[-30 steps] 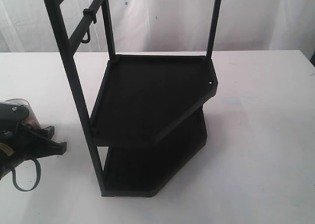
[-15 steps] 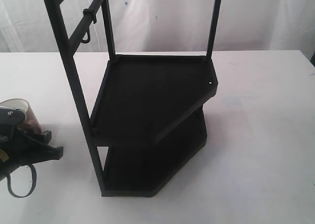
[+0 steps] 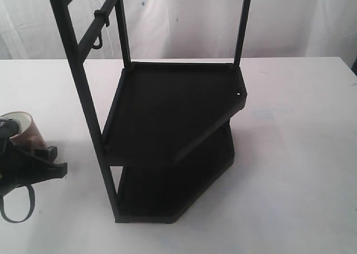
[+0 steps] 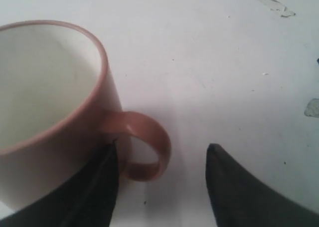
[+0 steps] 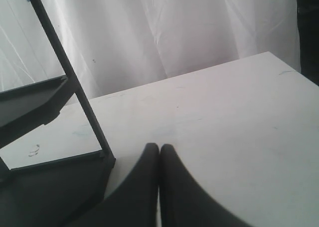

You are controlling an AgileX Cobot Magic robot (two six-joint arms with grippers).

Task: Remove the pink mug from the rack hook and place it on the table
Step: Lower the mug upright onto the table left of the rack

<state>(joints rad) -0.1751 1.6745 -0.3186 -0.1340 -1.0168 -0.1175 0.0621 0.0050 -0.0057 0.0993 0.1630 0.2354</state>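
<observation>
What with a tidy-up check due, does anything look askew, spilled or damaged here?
Nothing serious. The pink mug stands upright on the table, the rack is upright, its hook empty. A few greyish flecks mark the tabletop.

A white curtain point(image 3: 184, 30) with soft vertical folds fills the top of the exterior view, hanging behind the far edge of the white table point(image 3: 290, 153). The light is even and diffuse. In the right wrist view a dark strip point(image 5: 309, 32) stands at the upper right, beside the curtain. The left wrist view shows grey chipped marks point(image 4: 276, 5) on the tabletop at the upper right.
</observation>
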